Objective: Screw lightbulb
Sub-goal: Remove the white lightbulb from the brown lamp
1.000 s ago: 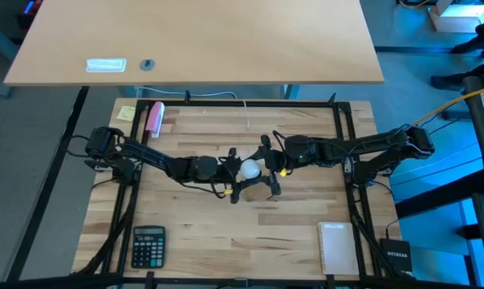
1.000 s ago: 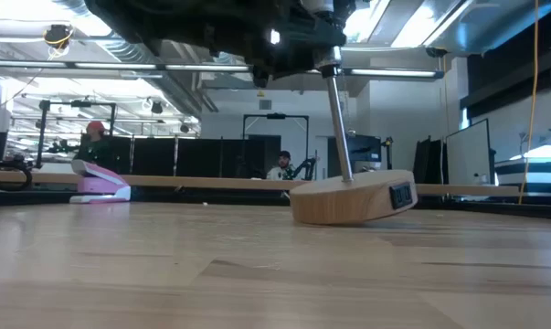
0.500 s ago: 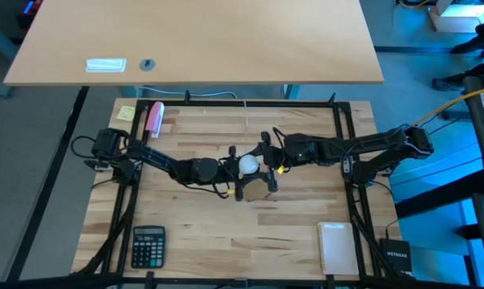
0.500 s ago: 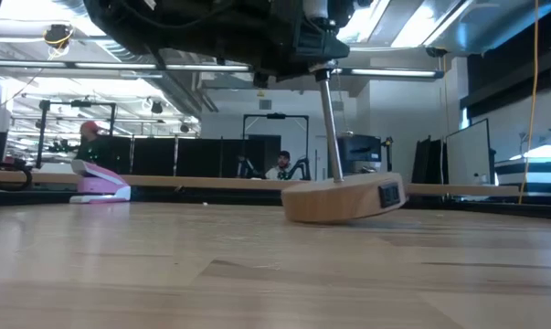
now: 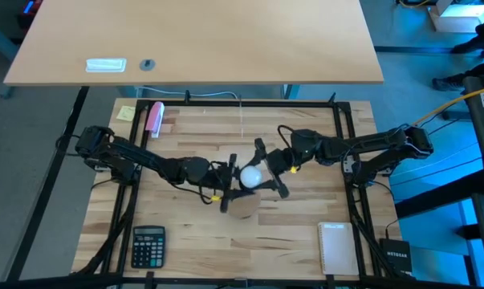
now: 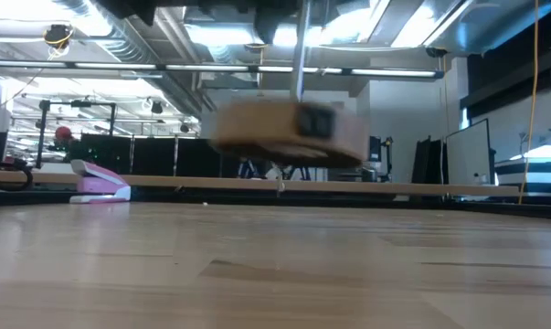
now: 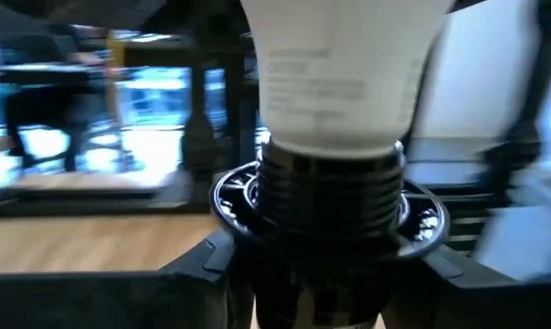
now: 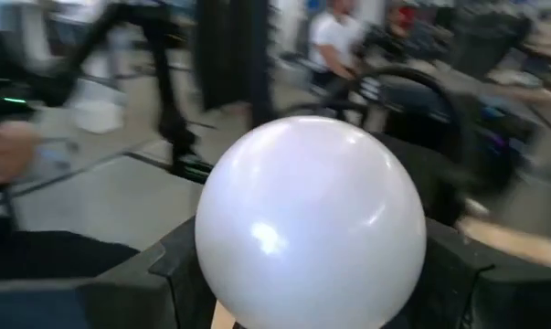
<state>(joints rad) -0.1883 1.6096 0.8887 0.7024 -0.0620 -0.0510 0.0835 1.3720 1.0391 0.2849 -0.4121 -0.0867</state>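
2 grippers meet mid-table: lightbulb (image 5: 250, 175) upright, globe up (axis vertical), seated in black socket (image 7: 330, 196); finger states unclear.

Both grippers — mid-table, close together

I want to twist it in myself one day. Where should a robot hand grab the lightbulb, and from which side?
Best on the round white globe of the lightbulb, coming from the end opposite the screw base. The globe is the wide, smooth part that sticks out free, while its narrow neck already sits in the black socket. The right hand is at the globe; the left hand is at the socket.
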